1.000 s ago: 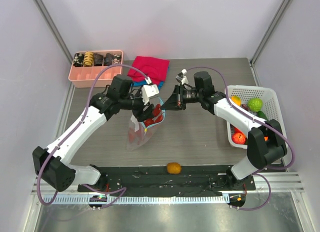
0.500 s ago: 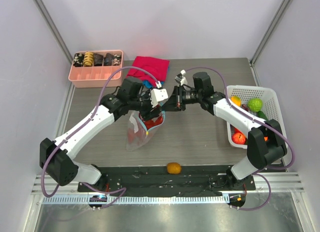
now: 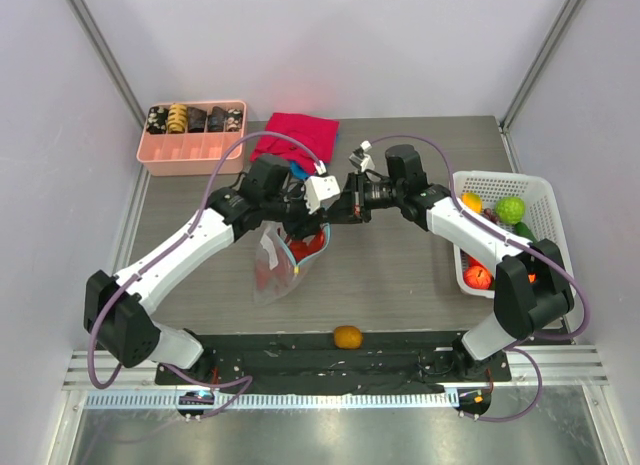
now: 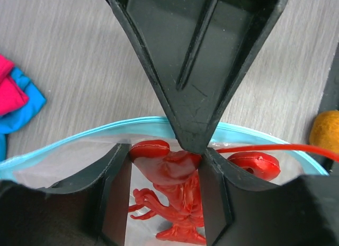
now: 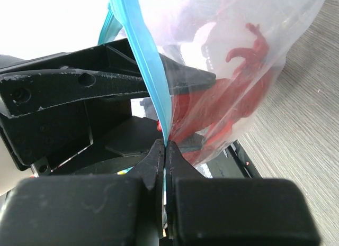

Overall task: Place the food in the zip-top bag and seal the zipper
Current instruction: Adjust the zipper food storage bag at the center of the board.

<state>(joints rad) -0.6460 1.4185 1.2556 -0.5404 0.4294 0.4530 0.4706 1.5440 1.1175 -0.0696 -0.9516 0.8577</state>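
Lobster [image 4: 177,193], red and glossy, sits inside the open mouth of the zip-top bag [image 3: 275,270], which is held up by its rim over the table [image 3: 400,285], left of centre. Right end effector [image 5: 165,151] is clamped together on the teal zipper [image 5: 145,61]. Left end effector [image 4: 165,153] reaches into the mouth, its fingers apart on either side of the lobster; whether they press it I cannot tell. One orange fruit [image 3: 347,336] lies near the arm bases, other fruits [image 3: 511,209] in the white basket [image 3: 500,177] at right
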